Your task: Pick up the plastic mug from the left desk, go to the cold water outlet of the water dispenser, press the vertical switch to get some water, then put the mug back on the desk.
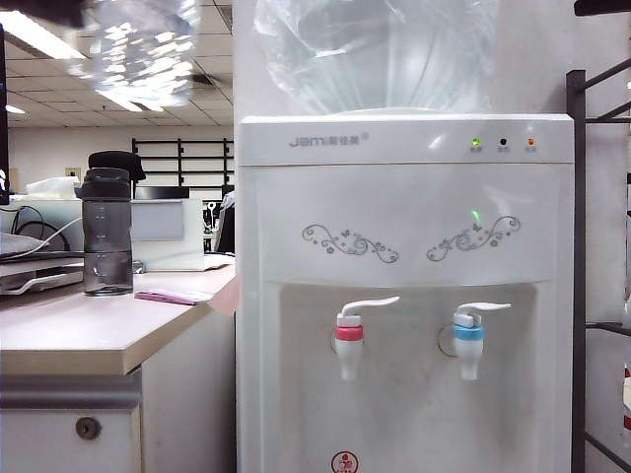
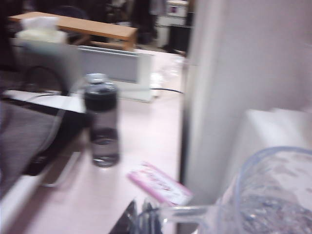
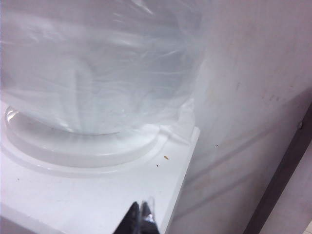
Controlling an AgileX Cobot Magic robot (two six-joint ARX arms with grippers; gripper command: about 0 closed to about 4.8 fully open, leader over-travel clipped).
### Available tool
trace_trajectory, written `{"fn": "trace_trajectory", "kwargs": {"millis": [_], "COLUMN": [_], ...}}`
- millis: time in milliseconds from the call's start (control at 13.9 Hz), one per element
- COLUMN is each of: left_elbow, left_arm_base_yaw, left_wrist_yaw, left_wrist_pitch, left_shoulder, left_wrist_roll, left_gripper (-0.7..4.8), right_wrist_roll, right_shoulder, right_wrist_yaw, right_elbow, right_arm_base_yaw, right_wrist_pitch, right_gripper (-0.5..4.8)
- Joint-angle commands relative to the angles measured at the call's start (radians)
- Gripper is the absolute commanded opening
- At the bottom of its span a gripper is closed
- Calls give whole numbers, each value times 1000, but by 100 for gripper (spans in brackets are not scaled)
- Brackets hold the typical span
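The left gripper shows in the left wrist view, as dark tips at the bottom edge of the frame. Its jaws are pinched tight on the thin clear handle of the plastic mug, which fills the lower right corner of that frame. The mug's bubbly wall looks blurry there. Past the mug, the same view shows the left desk with its pale top. A pink packet lies on the desk just beside the mug's handle. Farther back stands a grey bottle with a dark cap.

The exterior view shows both grippers at the top edge. It shows the mug only as a shiny blur high up in the upper left of the frame, well above the desk. This view alone shows the front of the water dispenser. The cold water outlet with its blue ring sits at the lower right, with the vertical switch curving over it. A tap with a red ring hangs to its left.

The right gripper shows in the right wrist view, at the bottom edge, with its tips closed together and nothing between them. It sits over the white top of the dispenser, near the big water bottle.
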State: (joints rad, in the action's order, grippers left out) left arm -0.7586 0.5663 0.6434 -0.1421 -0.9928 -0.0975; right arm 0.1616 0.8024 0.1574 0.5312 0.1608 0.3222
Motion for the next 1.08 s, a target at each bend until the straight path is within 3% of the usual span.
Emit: {"fn": "trace_trajectory", "kwargs": {"millis": [72, 215, 718, 1077], "left_elbow": [-5, 22, 226, 232], "left_arm_base_yaw": [-88, -226, -257, -257], "left_wrist_yaw": [5, -135, -123, -79], "left_wrist_pitch": [-46, -76, -265, -345], "left_shoulder": [5, 3, -26, -140], "left_wrist_roll": [-39, -68, -123, -150], "left_gripper": [-6, -5, -5, -5], "right_wrist_roll": [-5, -5, -5, -5], "right_shoulder": [-3, -3, -3, -3], "right_wrist_yaw": [2, 1, 2, 2], "right_elbow": [6, 6, 6, 6], "right_arm_base_yaw": [1, 1, 1, 1], "right_wrist_pitch": [10, 11, 10, 10], "right_gripper": [-5, -5, -5, -5]}}
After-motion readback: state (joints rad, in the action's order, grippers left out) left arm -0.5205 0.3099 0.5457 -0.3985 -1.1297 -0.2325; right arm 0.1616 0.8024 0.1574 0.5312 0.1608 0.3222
